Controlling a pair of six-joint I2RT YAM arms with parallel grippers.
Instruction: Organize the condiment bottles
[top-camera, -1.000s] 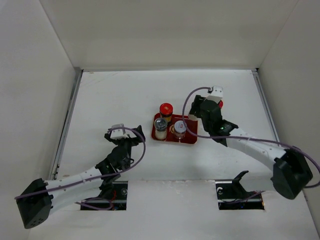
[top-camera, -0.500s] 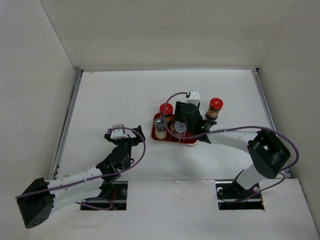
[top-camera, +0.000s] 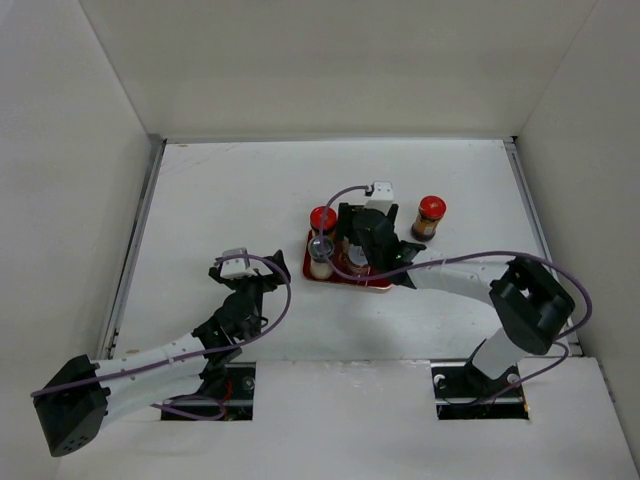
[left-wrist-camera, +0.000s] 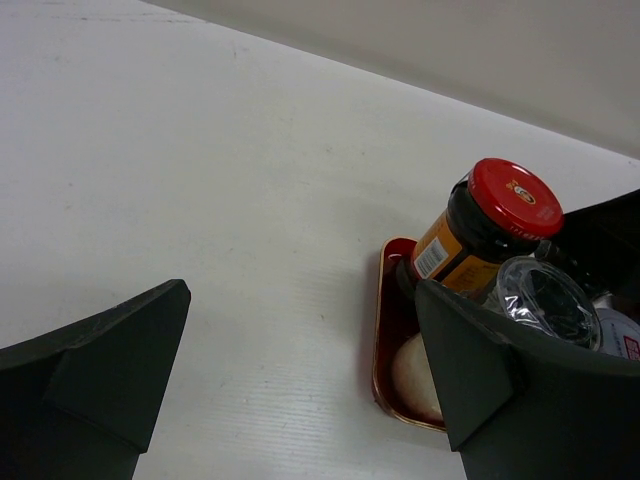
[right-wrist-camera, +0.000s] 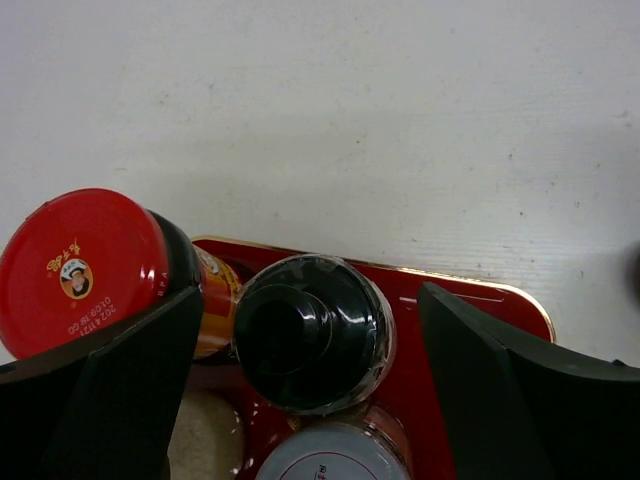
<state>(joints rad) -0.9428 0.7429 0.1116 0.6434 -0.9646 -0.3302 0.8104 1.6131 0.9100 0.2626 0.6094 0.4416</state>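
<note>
From above, the right gripper (top-camera: 355, 243) hangs over the red tray (top-camera: 345, 278). A red-capped jar (top-camera: 322, 218) stands just to its left, and a second red-capped jar (top-camera: 431, 212) stands off the tray on the table (top-camera: 230, 200) to its right.

The left wrist camera shows the left gripper (left-wrist-camera: 300, 300) spread wide with nothing between its fingers; the tray lies ahead and to the right.

The right wrist camera shows spread fingers (right-wrist-camera: 120, 380) flanking the black-capped jar (right-wrist-camera: 310, 330) without gripping it, with a silver-grey cap (right-wrist-camera: 330, 465) just nearer the wrist.
</note>
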